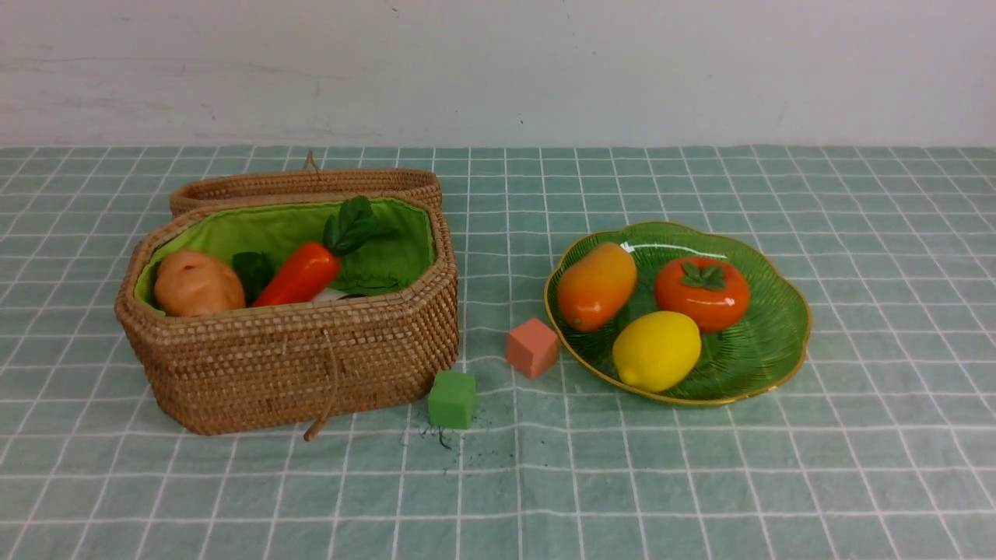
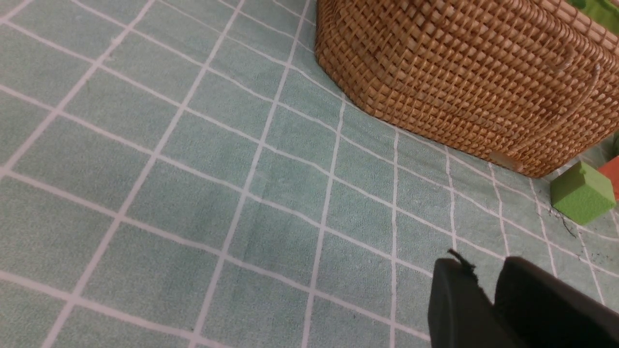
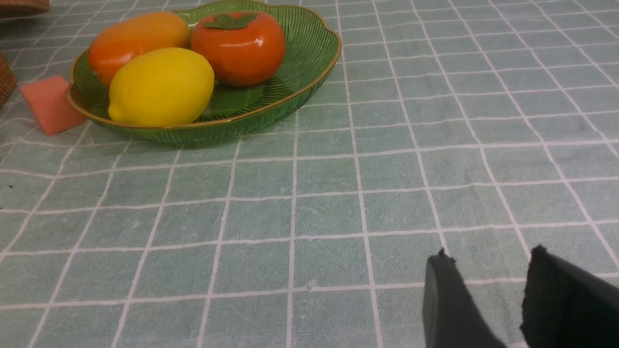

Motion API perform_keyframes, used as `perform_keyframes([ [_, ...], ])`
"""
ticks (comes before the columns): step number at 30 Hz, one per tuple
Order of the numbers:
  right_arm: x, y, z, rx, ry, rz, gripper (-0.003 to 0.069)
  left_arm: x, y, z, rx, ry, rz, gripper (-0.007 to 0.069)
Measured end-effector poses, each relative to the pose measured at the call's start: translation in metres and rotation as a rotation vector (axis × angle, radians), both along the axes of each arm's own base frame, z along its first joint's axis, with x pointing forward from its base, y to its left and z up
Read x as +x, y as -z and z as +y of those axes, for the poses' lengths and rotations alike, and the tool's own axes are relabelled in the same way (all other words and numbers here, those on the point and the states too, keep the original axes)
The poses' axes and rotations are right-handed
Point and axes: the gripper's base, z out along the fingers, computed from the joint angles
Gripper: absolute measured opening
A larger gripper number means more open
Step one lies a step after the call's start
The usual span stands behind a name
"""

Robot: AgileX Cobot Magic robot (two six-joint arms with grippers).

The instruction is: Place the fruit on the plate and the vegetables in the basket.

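Note:
The mango (image 1: 596, 285), persimmon (image 1: 702, 293) and lemon (image 1: 656, 350) lie together on the green plate (image 1: 770, 350). In the wicker basket (image 1: 311, 365) I see the potato (image 1: 198, 284) and the carrot (image 1: 299, 272) with green leaves, and a sliver of white radish (image 1: 331, 295); the eggplant is hidden. Neither arm shows in the front view. My left gripper (image 2: 483, 263) hangs over bare cloth beside the basket (image 2: 459, 72), jaws slightly apart and empty. My right gripper (image 3: 490, 255) is open over the cloth, well short of the plate (image 3: 300, 63), with nothing in it.
A pink cube (image 1: 532, 347) sits just left of the plate. A green cube (image 1: 452, 399) stands by the basket's front right corner. The basket's lid (image 1: 311, 187) lies open behind it. A checked green cloth covers the table, with a white wall at the back.

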Motion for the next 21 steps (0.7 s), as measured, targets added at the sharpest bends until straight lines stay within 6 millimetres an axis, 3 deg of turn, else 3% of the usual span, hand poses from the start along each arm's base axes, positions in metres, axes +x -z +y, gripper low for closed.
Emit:
perform_keyframes([
  [21,0.0000,0.0000,0.0000,0.000,0.000,0.000,0.0242,0.0000,0.0000,0.0000,0.000,0.000,0.000,0.0141],
])
